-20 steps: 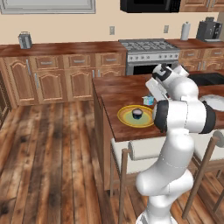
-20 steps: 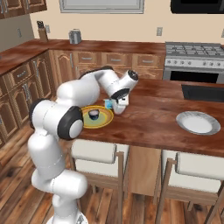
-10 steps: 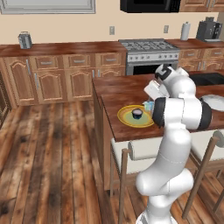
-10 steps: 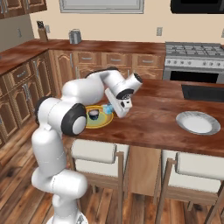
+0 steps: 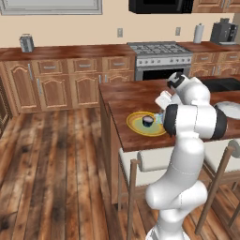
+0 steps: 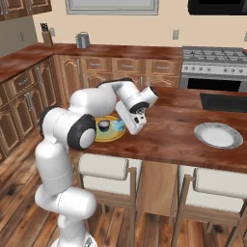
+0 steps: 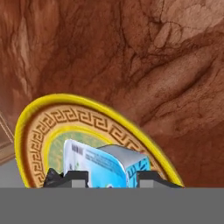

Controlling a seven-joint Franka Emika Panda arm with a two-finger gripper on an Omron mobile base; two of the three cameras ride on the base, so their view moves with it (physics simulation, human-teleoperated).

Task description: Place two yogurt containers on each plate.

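My gripper point(image 7: 109, 178) is shut on a light-blue yogurt container point(image 7: 105, 162), which sits between the two dark fingertips point(image 7: 72, 176). It is held over the right part of the yellow-rimmed plate point(image 7: 33, 116); whether it touches the plate I cannot tell. In the base views the gripper point(image 6: 126, 126) point(image 5: 161, 112) is at the plate's point(image 6: 109, 137) point(image 5: 136, 127) island-side edge, with the blue container point(image 6: 118, 125) point(image 5: 160, 118) beside a dark yogurt container point(image 6: 103, 126) point(image 5: 148, 120) standing on the plate's centre. The white-grey plate point(image 6: 218, 135) point(image 5: 230, 108) lies far along the counter.
The wooden island counter point(image 6: 169, 135) carries both plates. A dark sink or cooktop recess point(image 6: 224, 102) lies at its back right. Two stools point(image 6: 103, 166) stand under the near edge. A stove point(image 5: 159, 58) and cabinets line the far wall.
The hand has turned and dropped a little toward the yellow plate with the light-blue container. Its jaws have tightened slightly. The dark container has stayed put.
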